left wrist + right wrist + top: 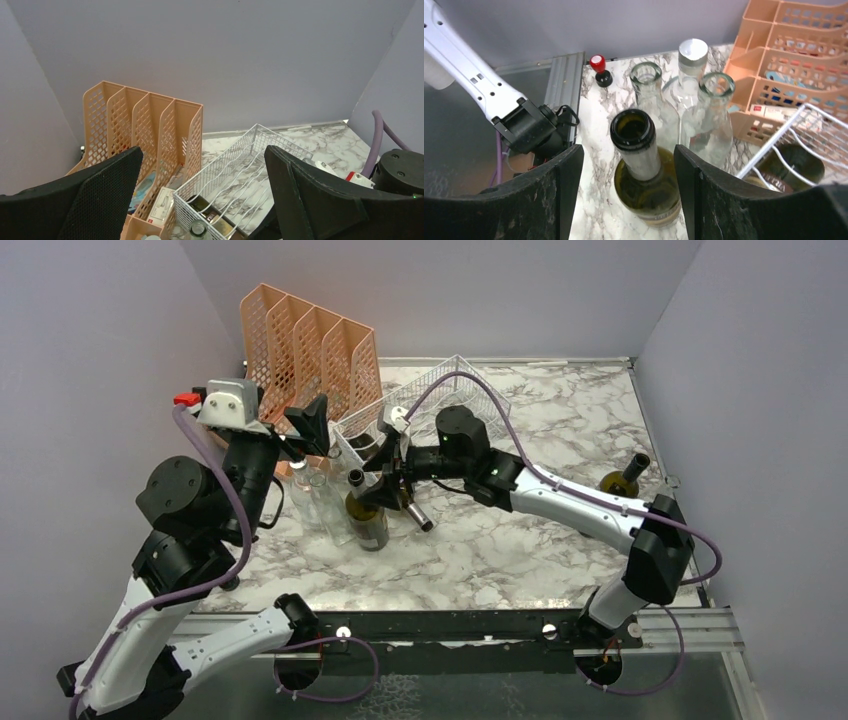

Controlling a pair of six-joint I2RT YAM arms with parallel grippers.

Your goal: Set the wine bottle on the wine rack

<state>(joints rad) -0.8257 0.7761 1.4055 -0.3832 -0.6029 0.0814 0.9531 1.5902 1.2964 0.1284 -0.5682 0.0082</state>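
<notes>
A dark green wine bottle (366, 518) stands upright on the marble table just in front of the white wire wine rack (440, 398). In the right wrist view its open neck (640, 150) rises between my right gripper's fingers. My right gripper (386, 478) (626, 156) is open, with a gap on each side of the neck. My left gripper (310, 426) (204, 152) is open and empty, held above the rack's near left corner (186, 200). Another dark bottle (227, 216) (793, 169) lies in the rack's near end.
An orange perforated file organizer (305, 340) stands behind and left of the rack. Three clear glass bottles (650, 102) stand close beside the green bottle. Another green bottle (624, 478) stands at the table's right edge. A red button (598, 66) sits near the left arm's base.
</notes>
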